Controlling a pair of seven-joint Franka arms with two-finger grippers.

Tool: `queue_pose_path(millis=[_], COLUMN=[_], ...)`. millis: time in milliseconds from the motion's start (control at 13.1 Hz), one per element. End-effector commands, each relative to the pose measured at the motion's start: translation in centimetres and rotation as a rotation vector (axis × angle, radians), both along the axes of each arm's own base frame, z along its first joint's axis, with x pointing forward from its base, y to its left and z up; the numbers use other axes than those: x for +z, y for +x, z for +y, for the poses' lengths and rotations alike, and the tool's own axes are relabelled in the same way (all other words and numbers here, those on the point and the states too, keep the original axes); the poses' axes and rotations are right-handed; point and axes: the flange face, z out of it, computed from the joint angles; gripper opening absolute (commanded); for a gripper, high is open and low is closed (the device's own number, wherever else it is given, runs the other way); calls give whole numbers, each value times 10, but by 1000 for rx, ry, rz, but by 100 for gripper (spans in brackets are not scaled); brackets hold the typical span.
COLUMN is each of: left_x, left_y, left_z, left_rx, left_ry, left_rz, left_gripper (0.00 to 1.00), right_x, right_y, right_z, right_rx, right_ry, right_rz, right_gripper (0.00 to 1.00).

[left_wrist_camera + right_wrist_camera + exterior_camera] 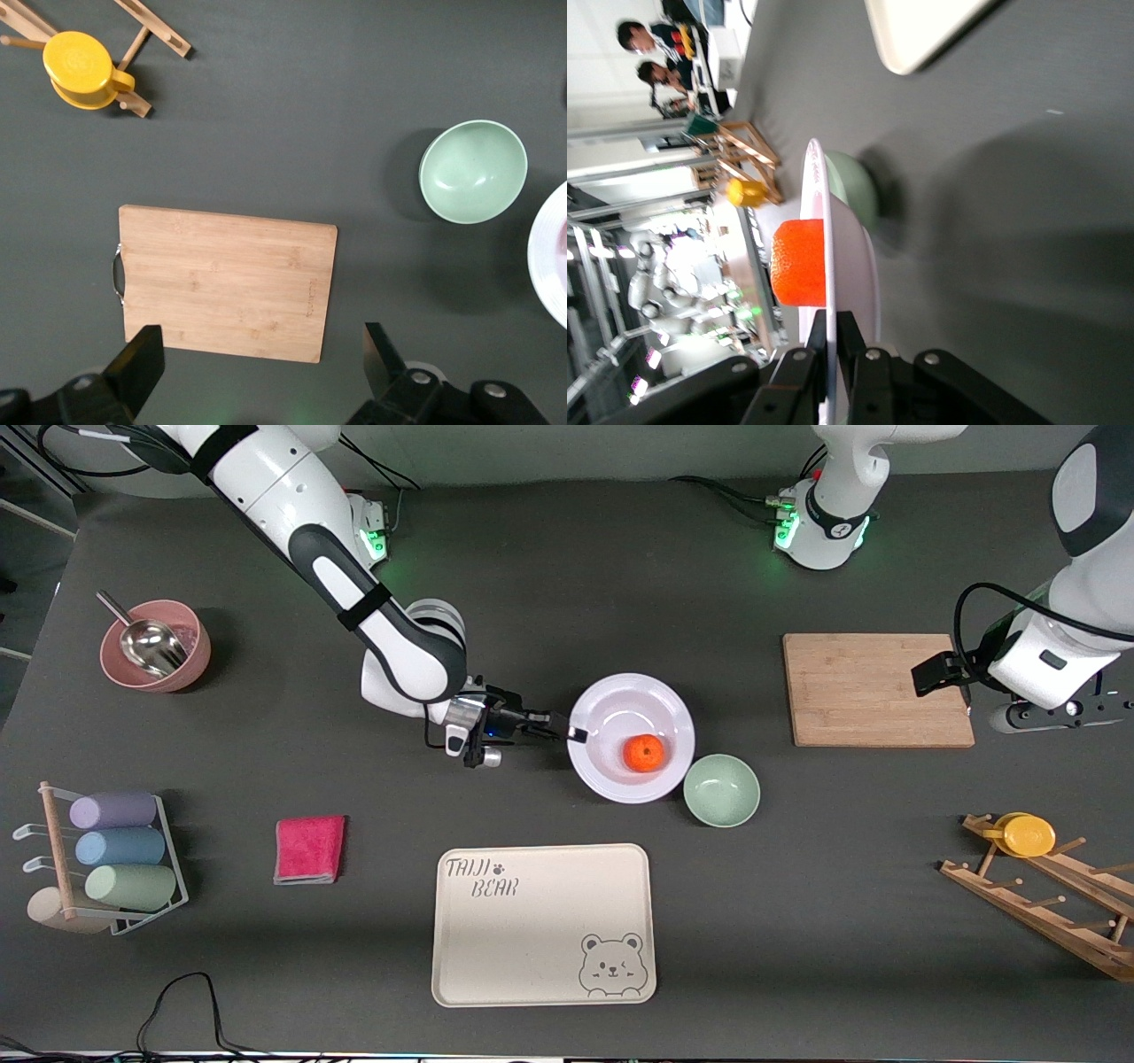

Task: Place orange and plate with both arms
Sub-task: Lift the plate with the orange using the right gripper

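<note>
The white-lavender plate (631, 737) is at the middle of the table with the orange (643, 753) resting in it. My right gripper (571, 732) is shut on the plate's rim at the side toward the right arm's end. In the right wrist view the rim (826, 266) runs edge-on between the two fingers (852, 341), with the orange (799, 262) on the plate. My left gripper (939, 673) is open and empty, over the wooden cutting board's edge at the left arm's end. Its fingers (140, 359) frame the board (226, 281) in the left wrist view.
A pale green bowl (721, 789) stands beside the plate, nearer the front camera. The beige bear tray (543, 924) lies nearer the camera. Also present are a cutting board (877, 688), a wooden rack with a yellow cup (1026, 835), a pink cloth (309, 849), a cup rack (106, 859), and a pink bowl with a scoop (155, 645).
</note>
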Motion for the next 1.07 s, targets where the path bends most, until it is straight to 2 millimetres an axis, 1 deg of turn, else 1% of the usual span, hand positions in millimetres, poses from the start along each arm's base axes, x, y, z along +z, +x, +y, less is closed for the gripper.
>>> queue_pose_path(millis=[0, 153, 306, 383, 459, 536, 612, 689, 765, 842, 995], left_x=[-2, -9, -19, -22, -20, -22, -22, -18, -16, -15, -14], left_y=[-4, 2, 10, 12, 14, 14, 21, 33, 46, 56, 75], left_z=[-2, -2, -7, -10, -15, -29, -35, -43, -67, -82, -103], left_rx=[-19, -18, -25, -21, -21, -33, -11, 16, 30, 58, 95], left_ry=[12, 13, 12, 12, 10, 11, 10, 7, 2, 2, -9], left_rz=[-20, -13, -26, -27, -38, -38, -47, -55, -65, -75, -100], left_gripper=[100, 100, 100, 100, 100, 100, 100, 100, 100, 100, 100], right_x=[8, 12, 24, 38, 55, 71, 91, 109, 126, 141, 167], right_y=[43, 64, 91, 105, 117, 127, 138, 148, 156, 159, 165], right_z=[15, 19, 22, 24, 25, 25, 25, 24, 23, 20, 10], right_rx=[-69, -89, -111, -138, -154, -165, -172, -185, -199, -198, -157], right_ry=[78, 108, 147, 180, 206, 219, 235, 251, 267, 268, 248], right_rz=[10, -7, -42, -33, -21, 2, 21, 42, 60, 69, 85], right_gripper=[0, 0, 0, 0, 0, 0, 0, 0, 0, 0, 0])
